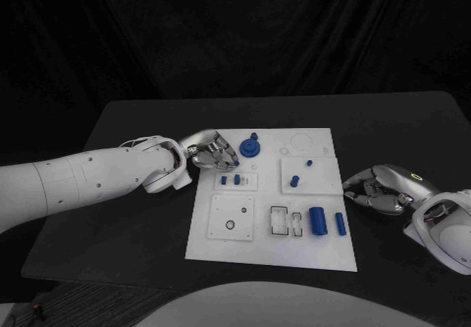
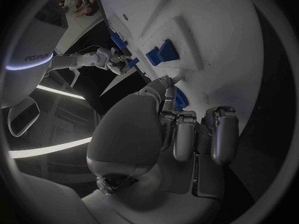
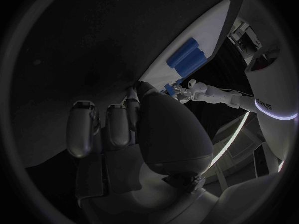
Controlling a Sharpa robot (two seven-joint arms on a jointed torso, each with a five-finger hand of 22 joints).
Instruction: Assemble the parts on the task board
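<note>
- Down at the near end of the task board (image 1: 201, 248), lower middle of the head view, sits a square plate with a small ring hole (image 1: 231, 224). Right of it are a slotted tray (image 1: 286, 221), a fat blue cylinder (image 1: 318, 221) and a thinner blue rod (image 1: 340, 223), all lying loose.
- Right hand (image 1: 381, 191) hovers over the black table (image 1: 118, 225) just off the board's right edge, centre right of the frame. Fingers look curled in with nothing in them.
- Mid-board: two small blue pegs (image 1: 231, 180) in a little holder, and two more pegs (image 1: 299, 174) standing on the square plate to the right.
- Left hand (image 1: 214, 156) is over the board's far left part, upper middle of the frame. From its wrist view the fingers (image 2: 187, 134) are folded in and a fingertip touches a small blue piece (image 2: 179, 97). Can't tell if it's actually holding it.
- Farthest: a round blue knob piece (image 1: 251, 146) just right of that hand.
- My guess on handling: rigid light plastic, smooth, so kinda slippery. I'd pinch the cylinders across the middle and keep the pegs upright.
</note>
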